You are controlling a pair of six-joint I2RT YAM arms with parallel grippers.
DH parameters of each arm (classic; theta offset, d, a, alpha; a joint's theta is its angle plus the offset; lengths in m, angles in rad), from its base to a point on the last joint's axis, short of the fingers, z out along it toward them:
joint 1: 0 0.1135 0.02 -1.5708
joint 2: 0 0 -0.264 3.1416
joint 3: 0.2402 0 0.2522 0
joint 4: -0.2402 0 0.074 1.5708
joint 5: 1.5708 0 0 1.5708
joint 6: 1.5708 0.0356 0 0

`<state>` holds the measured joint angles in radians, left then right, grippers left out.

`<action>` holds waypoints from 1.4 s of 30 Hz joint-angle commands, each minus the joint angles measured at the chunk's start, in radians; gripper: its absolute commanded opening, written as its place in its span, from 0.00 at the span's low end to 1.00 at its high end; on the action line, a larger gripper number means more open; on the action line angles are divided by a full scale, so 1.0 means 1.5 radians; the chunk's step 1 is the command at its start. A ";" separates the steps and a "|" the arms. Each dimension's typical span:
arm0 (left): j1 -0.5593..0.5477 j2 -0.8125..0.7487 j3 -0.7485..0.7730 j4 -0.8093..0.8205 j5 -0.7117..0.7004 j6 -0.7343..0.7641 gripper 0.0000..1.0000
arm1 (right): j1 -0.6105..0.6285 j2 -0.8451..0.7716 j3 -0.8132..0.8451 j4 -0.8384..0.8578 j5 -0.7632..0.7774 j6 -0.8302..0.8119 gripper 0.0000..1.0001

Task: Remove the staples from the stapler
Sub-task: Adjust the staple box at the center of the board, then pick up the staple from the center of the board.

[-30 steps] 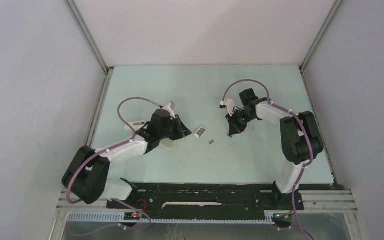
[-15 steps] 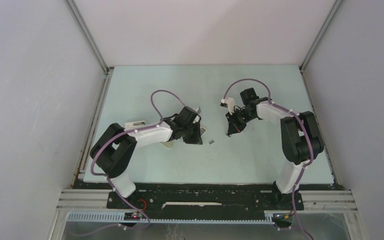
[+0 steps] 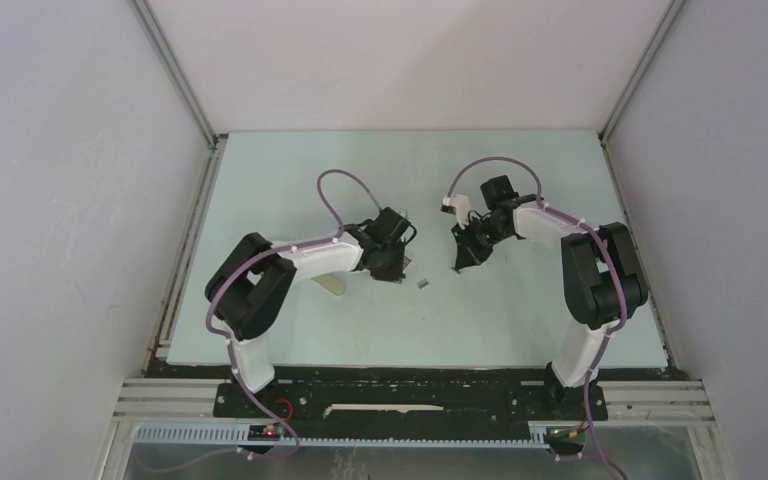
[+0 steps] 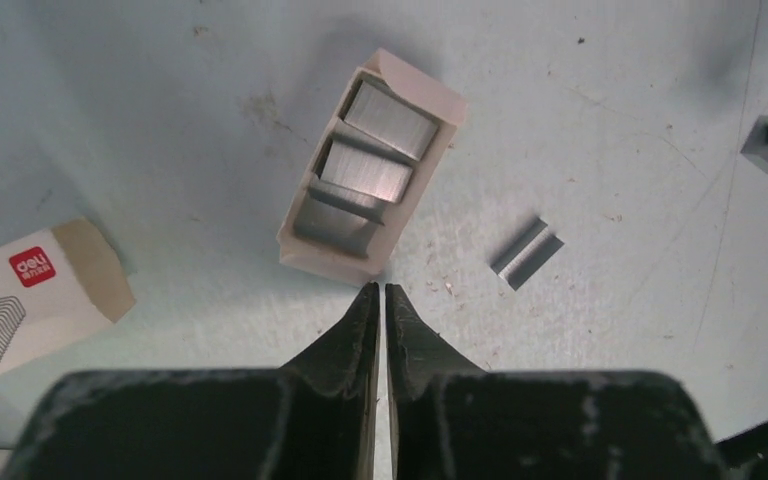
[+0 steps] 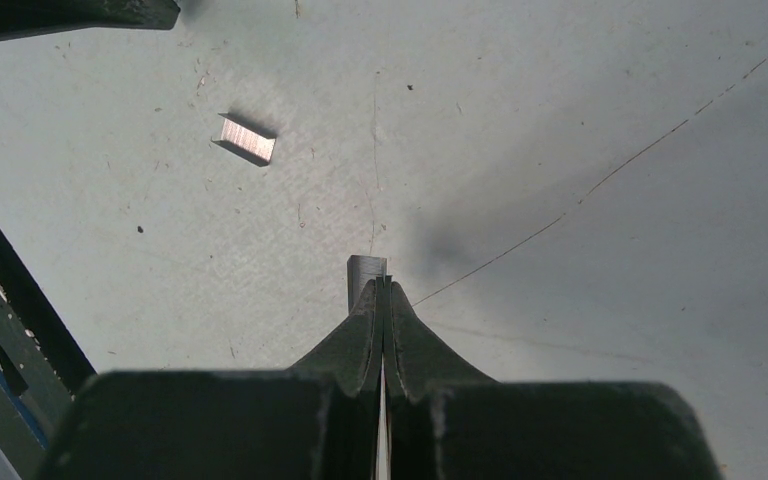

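Currently the left gripper (image 4: 380, 292) is seen pinched almost together, with only a hairline slit between the black fingers and nothing held. The right gripper (image 5: 380, 292) is clenched on a staple block (image 5: 366, 268), small, grey and metal, poking out past its fingertips. That grip is judged from the wrist view; whether the block also touches the table cannot be told.

One more task item is noted: a loose staple strip (image 4: 526, 253), short, silvery-grey, U-section metal. It is lying flat on the pale blue-green table (image 4: 610, 380), between the two grippers.
- From the left gripper it lies close by, to the right and slightly near.
- From the right gripper it lies to the left and near, a little further off.
- The left arm is judged the nearer one, and it is the free one.

The strip's long axis is seen running diagonally in the left wrist view, oblique to the fingers' closing line. Reopening and probably some wrist rotation would be needed before it could be pinched across its short side.

An open beige cardboard tray (image 4: 422, 88) of staple refills is parked just beside the left fingertips, apart from the strip. A white printed box (image 4: 40, 305) sits further left. No stapler can be made out in any view.
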<state>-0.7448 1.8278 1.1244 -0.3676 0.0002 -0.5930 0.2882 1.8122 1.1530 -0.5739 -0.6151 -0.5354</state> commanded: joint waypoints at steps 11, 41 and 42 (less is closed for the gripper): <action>0.011 0.029 0.069 -0.084 -0.144 -0.046 0.04 | -0.010 -0.030 0.020 0.012 -0.020 0.008 0.00; 0.045 -0.331 -0.193 0.329 0.107 -0.076 0.68 | -0.027 -0.023 -0.030 0.344 -0.395 0.504 0.00; 0.050 -0.335 -0.206 0.356 0.122 -0.091 0.70 | -0.031 -0.020 -0.033 0.383 -0.404 0.547 0.00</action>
<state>-0.6968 1.3739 0.8680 -0.0616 0.0555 -0.6445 0.2623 1.7870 1.1202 -0.2504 -1.1030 0.0097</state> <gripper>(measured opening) 0.665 0.006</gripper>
